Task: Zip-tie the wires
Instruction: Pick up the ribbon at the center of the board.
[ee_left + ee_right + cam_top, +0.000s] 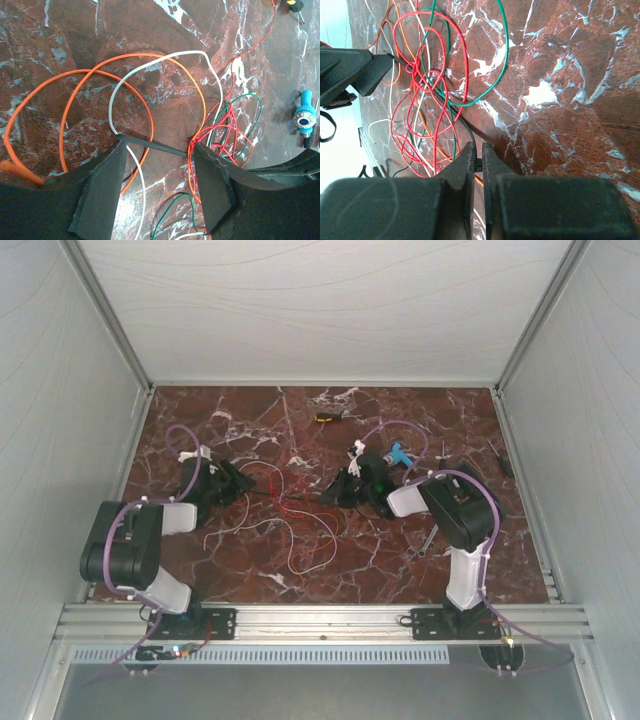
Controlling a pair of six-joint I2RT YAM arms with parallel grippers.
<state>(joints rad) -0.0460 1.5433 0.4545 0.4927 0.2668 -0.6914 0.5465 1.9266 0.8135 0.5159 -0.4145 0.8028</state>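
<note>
The wires [297, 512] lie in loose loops on the marble table between my two grippers: orange and white [150, 59], red and green [441, 75]. The zip tie [152, 145] is a thin black strip that runs through the tangle. My right gripper [479, 151] is shut on its head end, low over the table. From there the strip [470, 131] curves away to the left gripper. The left gripper [157, 148] stands open, and the tie's tail spans the gap, its free end at the left fingertip [119, 150]. In the top view the left gripper [238, 486] faces the right gripper [338, 492].
A small black-and-yellow tool [328, 418] lies at the back middle. A blue tool [400, 453] sits behind the right arm, also seen in the left wrist view [305, 116]. A thin dark item [503, 458] lies at the right edge. Walls enclose the table.
</note>
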